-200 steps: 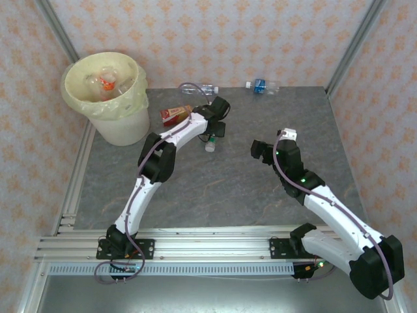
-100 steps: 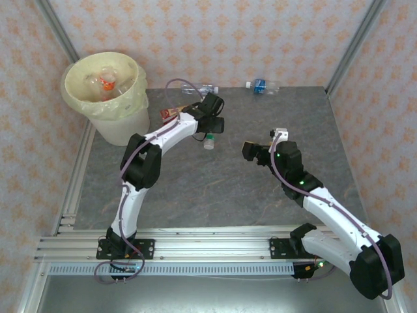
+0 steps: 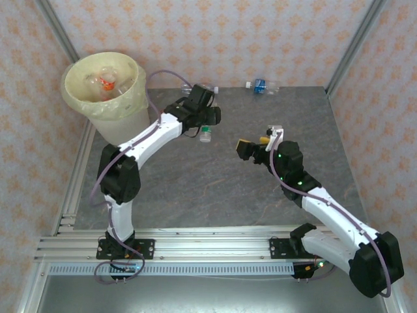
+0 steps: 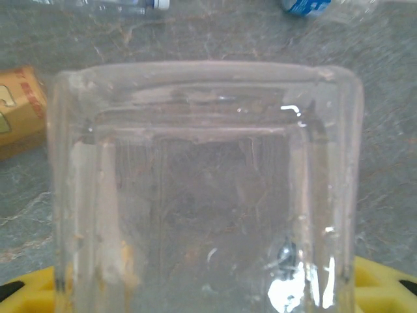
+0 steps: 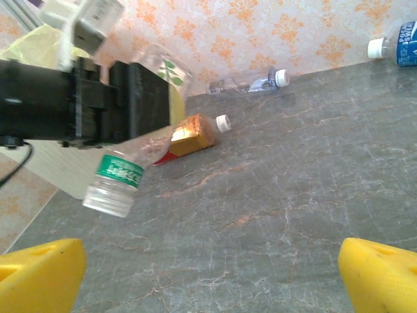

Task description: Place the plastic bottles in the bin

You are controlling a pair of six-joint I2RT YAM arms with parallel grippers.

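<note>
My left hand (image 3: 206, 125) has swung closer to the bin (image 3: 124, 124), clamped on a clear green-labelled bottle (image 3: 205, 135) held off the bench (image 3: 215, 189). From above, my arm now hides the orange-labelled bottle (image 5: 192, 134). Several bottles (image 3: 107, 81) lie in the bin. My right hand (image 3: 253, 145), spread wide and empty, has edged left.

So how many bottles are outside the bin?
4: a green-labelled bottle in the left jaws, an orange-labelled bottle near the bin, a clear bottle and a blue-labelled bottle by the back wall. More may be hidden.
</note>
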